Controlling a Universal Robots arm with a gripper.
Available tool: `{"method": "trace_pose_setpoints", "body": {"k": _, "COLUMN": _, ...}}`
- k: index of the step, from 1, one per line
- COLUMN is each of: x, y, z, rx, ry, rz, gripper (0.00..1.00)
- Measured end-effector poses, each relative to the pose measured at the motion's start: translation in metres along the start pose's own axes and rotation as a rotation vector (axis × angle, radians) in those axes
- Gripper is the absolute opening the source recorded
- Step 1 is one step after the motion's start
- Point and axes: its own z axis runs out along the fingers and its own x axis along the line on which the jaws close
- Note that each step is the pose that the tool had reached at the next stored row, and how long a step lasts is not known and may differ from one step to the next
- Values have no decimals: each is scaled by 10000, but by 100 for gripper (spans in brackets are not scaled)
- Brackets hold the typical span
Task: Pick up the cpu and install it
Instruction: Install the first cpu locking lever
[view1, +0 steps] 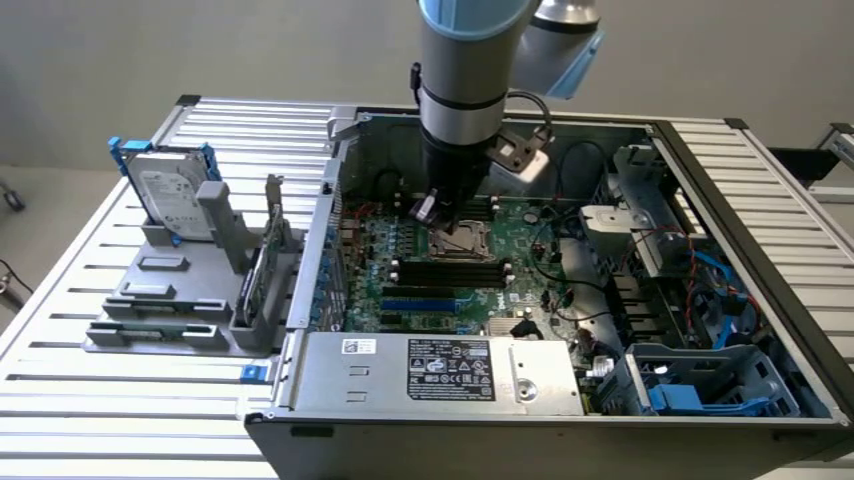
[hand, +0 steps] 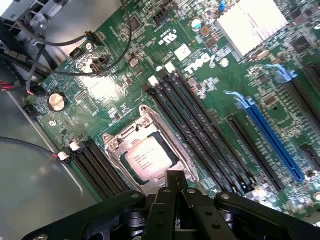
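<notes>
gripper (hand: 175, 187) pressed together, just above cpu (hand: 148, 157) seated in socket (hand: 145, 150); ram slots (hand: 200, 130) flank socket.

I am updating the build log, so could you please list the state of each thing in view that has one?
cpu: lying flat in the socket, silver top up.
socket: metal frame around the cpu, not covered.
hand: shut, holding nothing, just above the socket's edge.
hard drive: upright in the grey holder outside the case.
computer case: side open, motherboard exposed.

Cpu (hand: 148, 157) in socket (hand: 116, 143) on motherboard (hand: 240, 70), claw (hand: 174, 181) just above.
</notes>
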Motion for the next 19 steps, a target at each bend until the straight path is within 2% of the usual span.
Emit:
{"method": "trace_pose_setpoints", "body": {"k": 7, "x": -162, "y": 40, "z": -63, "rx": 0, "ry": 0, "rz": 1, "gripper": 11}}
{"method": "trace_pose_setpoints", "body": {"k": 19, "x": -243, "y": -73, "z": -49, "rx": 32, "ry": 39, "rz": 1, "gripper": 11}}
